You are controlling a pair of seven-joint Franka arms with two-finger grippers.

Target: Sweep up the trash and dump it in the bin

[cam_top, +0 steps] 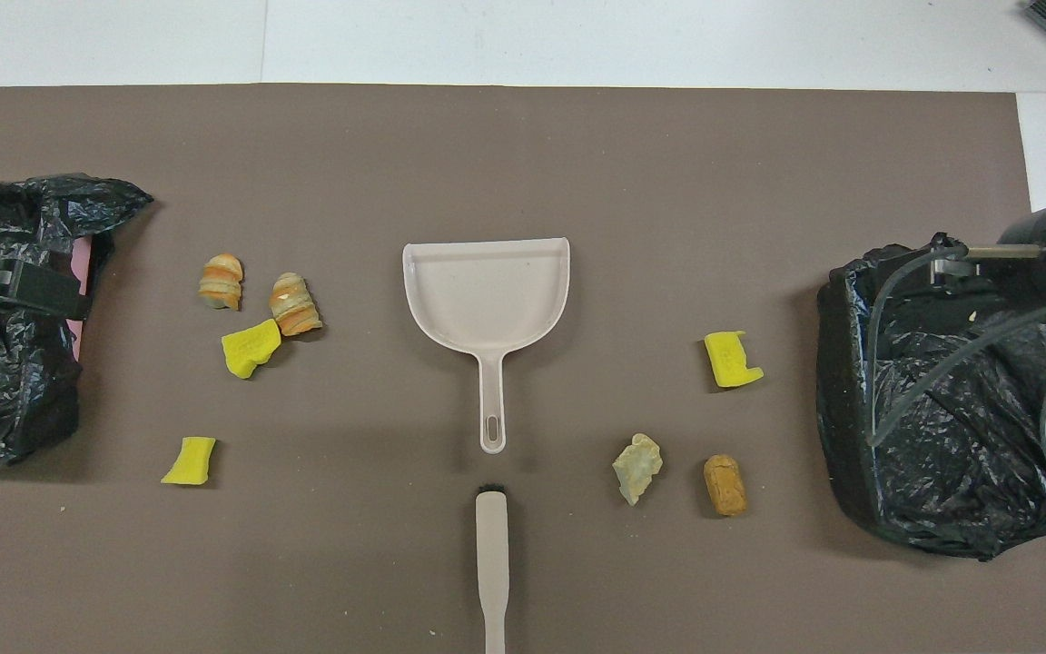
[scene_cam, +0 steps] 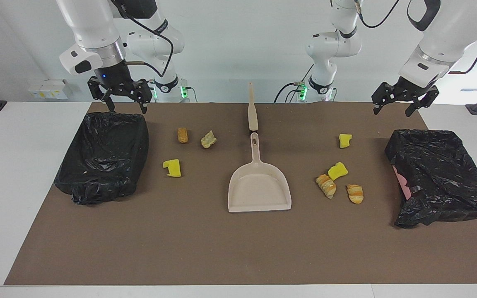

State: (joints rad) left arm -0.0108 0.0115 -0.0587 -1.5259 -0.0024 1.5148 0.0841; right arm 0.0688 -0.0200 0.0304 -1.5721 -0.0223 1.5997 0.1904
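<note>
nothing is swept yet: the dustpan (scene_cam: 259,182) lies flat in the middle of the brown mat (scene_cam: 222,248), mouth away from the robots, and the brush (scene_cam: 252,109) lies in line with its handle, just nearer to the robots, not quite touching it. the trash (scene_cam: 332,182) sits in two loose groups. toward the left arm's end of the table are two striped bread-like lumps and a yellow sponge chunk close together, with one more yellow chunk (scene_cam: 345,140) apart and nearer to the robots. toward the right arm's end lie another yellow chunk (scene_cam: 172,168), a tan lump (scene_cam: 183,135) and a pale crumpled piece (scene_cam: 208,139). a bin lined with a black bag stands at each end of the mat, one (scene_cam: 437,178) by the left arm and one (scene_cam: 104,157) by the right. the left gripper (scene_cam: 399,103) hangs above the mat-side part of its bin, fingers spread wide and empty; the right gripper (scene_cam: 124,99) hangs likewise over its own bin's mat-side part, wide open, holding nothing. the pieces look light and soft — they should slide or roll readily under bristles and may tumble off course. the tools look like stiff, light plastic, best taken by their slim handles — mid-handle on the brush, near the hanging hole on the pan.
</note>
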